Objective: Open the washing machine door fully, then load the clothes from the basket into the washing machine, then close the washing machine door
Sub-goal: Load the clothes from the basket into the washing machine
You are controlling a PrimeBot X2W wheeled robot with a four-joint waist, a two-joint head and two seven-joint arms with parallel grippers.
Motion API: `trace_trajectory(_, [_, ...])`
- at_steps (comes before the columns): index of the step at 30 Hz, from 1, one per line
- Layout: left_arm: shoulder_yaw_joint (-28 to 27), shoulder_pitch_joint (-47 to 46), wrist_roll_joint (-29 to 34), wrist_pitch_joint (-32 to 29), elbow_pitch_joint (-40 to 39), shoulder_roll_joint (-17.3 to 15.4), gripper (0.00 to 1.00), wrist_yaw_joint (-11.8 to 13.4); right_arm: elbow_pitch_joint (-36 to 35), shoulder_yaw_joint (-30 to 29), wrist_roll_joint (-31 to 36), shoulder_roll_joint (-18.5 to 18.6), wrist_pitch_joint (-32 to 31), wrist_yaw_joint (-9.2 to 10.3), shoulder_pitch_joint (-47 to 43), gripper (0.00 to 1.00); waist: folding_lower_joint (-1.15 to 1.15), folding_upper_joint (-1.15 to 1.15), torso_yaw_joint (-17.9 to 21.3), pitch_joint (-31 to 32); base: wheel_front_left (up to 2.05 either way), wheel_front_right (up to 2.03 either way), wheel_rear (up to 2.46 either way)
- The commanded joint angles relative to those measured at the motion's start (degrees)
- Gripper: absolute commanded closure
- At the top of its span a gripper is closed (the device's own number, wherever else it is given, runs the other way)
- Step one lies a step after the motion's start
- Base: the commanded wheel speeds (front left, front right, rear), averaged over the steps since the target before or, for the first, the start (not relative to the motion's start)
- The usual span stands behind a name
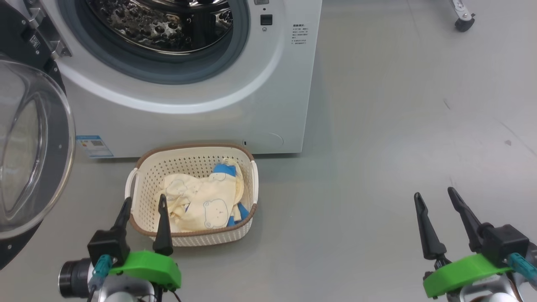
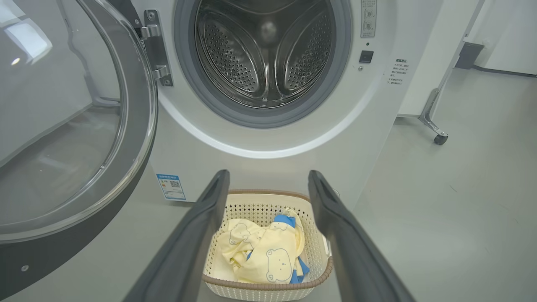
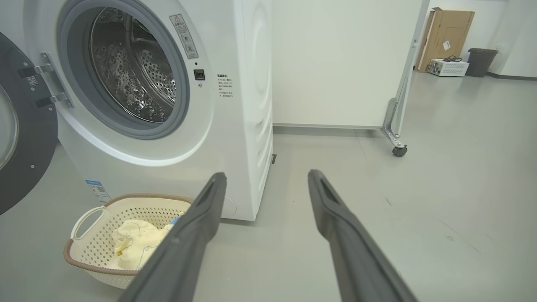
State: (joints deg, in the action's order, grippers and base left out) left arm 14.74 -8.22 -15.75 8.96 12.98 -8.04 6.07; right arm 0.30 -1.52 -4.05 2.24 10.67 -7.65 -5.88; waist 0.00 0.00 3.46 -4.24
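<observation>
head view: clothes point(image 1: 205, 201) beyond left tool point(image 1: 144, 198)

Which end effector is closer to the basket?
The left end effector: it hangs at the basket's near rim, while the right end effector sits far off over the floor.

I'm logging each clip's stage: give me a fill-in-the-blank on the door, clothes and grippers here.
The washing machine door is swung ____.
The clothes lie in the ____.
The drum of the washing machine is ____.
Nearest the clothes hovers the ____.
Missing words: open; basket; empty; left gripper.
</observation>
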Motion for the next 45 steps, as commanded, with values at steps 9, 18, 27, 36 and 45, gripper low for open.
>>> trace_trajectory(9, [-1.81, -1.38, -0.35, -0.13, -2.04, -1.43, 0.0, 0.85, -1.67, 0.97, -0.43, 0.64, 0.8, 0.16, 2.41, 0.0, 0.0, 0.0, -0.39, -0.29, 1.82, -1.82, 0.0])
trace_trajectory(18, [-0.93, -1.1, -0.62, 0.02, -2.01, -1.04, 0.0, 1.06, -1.33, 0.86, -0.54, 0.64, 0.87, 0.16, 2.88, 0.0, 0.0, 0.0, -1.11, -0.32, 1.35, -1.35, 0.0])
trace_trajectory(27, [-0.42, -0.83, -0.65, -0.33, -2.69, -1.29, 0.0, 1.58, -1.28, 0.74, -0.52, 0.64, 0.91, 0.16, 3.33, 0.0, 0.0, 0.0, -1.85, -0.85, 0.22, -0.22, 0.0])
trace_trajectory(36, [-0.21, -0.85, -0.89, -0.38, -2.74, -1.58, 0.0, 1.84, -0.98, 0.82, -0.54, 0.64, 0.98, 0.16, 3.69, 0.0, 0.0, 0.0, -1.97, -1.03, 0.0, 0.0, 0.0])
trace_trajectory(45, [0.3, -1.18, -1.03, -0.41, -2.73, -1.69, 0.0, 2.08, -0.8, 0.9, -0.52, 0.64, 1.02, 0.16, 4.07, 0.0, 0.0, 0.0, -1.96, -1.63, 0.0, 0.0, 0.0])
